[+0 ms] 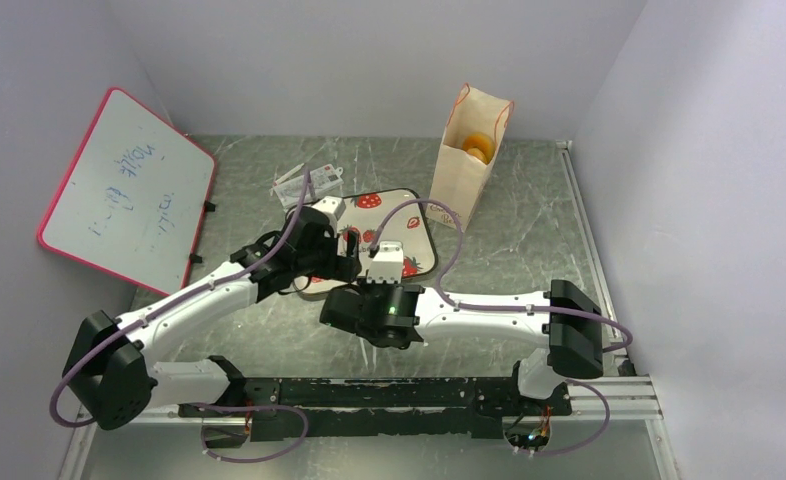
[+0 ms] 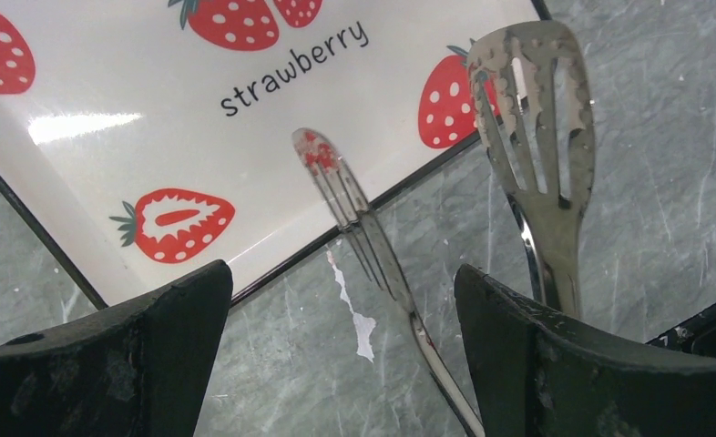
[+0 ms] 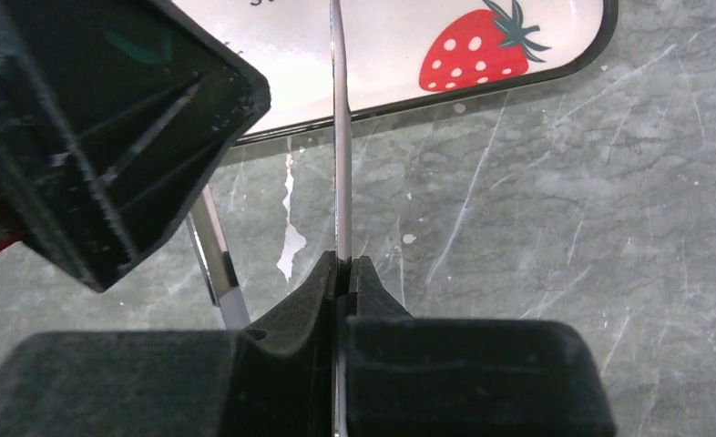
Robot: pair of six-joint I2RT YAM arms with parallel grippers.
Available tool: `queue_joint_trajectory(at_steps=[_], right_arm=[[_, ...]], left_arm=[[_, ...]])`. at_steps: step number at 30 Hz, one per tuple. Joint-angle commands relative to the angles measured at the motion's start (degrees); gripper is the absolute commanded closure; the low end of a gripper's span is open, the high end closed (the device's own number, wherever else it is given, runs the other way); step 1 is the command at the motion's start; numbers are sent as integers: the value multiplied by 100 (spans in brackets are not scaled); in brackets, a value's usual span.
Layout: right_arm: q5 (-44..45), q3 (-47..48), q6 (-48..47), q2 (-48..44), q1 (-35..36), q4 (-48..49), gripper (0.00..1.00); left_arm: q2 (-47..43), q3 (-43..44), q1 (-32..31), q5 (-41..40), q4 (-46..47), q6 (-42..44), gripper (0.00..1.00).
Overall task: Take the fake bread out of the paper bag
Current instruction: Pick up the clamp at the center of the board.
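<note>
One bag (image 1: pixel 462 185), one bread (image 1: pixel 477 147) — one fork (image 2: pixel 356 214), one spatula (image 2: pixel 538 109)

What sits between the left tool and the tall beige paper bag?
Top view: the white strawberry-print tray lies between the left tool and the tall cream paper bag.

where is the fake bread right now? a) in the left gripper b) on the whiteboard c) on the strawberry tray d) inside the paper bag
d: a golden-orange piece of the fake bread shows through the open top of the upright paper bag at the back; the left gripper is open and empty, and the right gripper is shut on a thin metal utensil.
</note>
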Motion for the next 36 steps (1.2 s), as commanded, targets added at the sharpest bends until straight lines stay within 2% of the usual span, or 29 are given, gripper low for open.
queue_joint_trajectory(at_steps=[1, 3, 5, 6, 7, 8, 9, 17, 22, 31, 36], right_arm=[[354, 189, -149, -3, 35, 42, 100], [394, 240, -162, 34, 38, 12, 100], [425, 285, -214, 59, 29, 31, 100], [438, 296, -248, 70, 23, 57, 100], [445, 305, -294, 73, 24, 96, 100], [457, 317, -329, 80, 24, 116, 100], [478, 330, -344, 82, 20, 122, 100], [467, 221, -263, 84, -137, 129, 100], [426, -117, -93, -101, -502, 82, 100], [367, -880, -218, -941, -1280, 109, 100], [219, -1102, -595, -1207, -1473, 471, 100]], left_arm=[[161, 264, -45, -87, -174, -132, 4], [229, 292, -44, -52, -196, -150, 1], [349, 358, -43, 33, -270, -196, 13], [394, 389, -40, 99, -293, -207, 25], [420, 420, -43, 130, -323, -251, 62], [436, 453, -41, 73, -377, -346, 89], [431, 461, -44, 83, -387, -407, 92], [481, 594, -32, -310, -775, -693, 93], [416, 607, 147, -712, -1155, -921, 93], [-343, 14, 1809, -580, -1447, -594, 93], [-529, -187, 2124, -413, -1414, -612, 93]])
